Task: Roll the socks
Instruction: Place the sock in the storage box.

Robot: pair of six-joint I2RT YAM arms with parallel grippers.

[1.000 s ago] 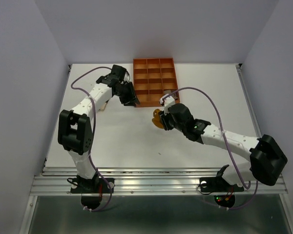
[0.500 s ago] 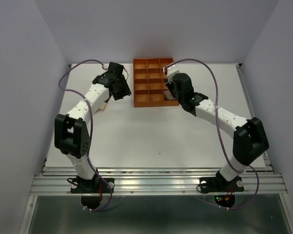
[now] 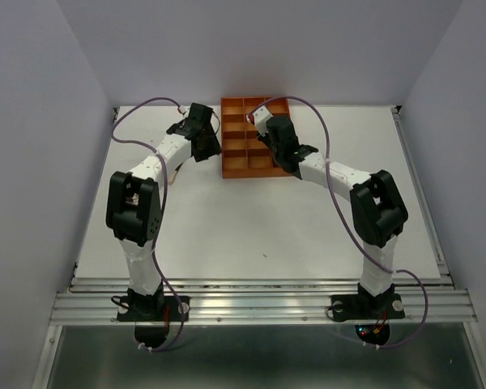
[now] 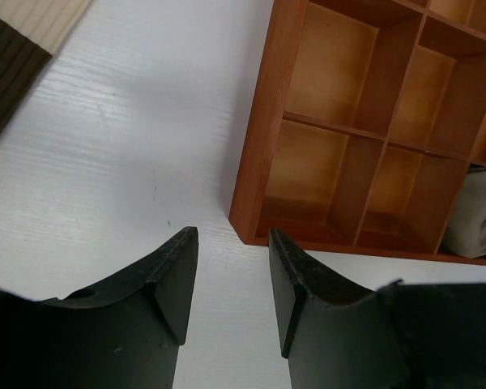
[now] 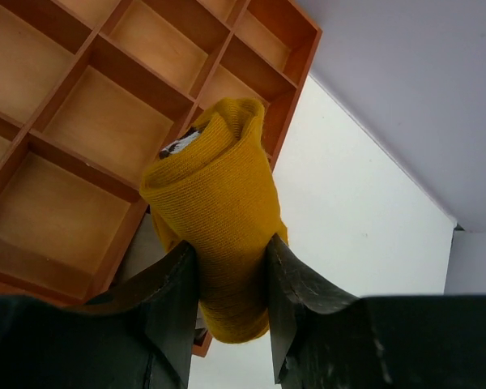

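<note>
Sock [image 5: 215,219], mustard, soft and light, is pinched mid-roll in the right tool [image 5: 231,267] above the tray [image 5: 298,81]. Gripping its thick middle should stop it unrolling. The left tool [image 4: 232,235] is narrowly parted and holds nothing.

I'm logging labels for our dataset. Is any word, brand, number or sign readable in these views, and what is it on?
None can be read.
The orange tray and the mustard sock held between the right fingers show no print.
A small white-and-dark patch at the sock's rolled end might be a tag, but it is too small to read.
</note>
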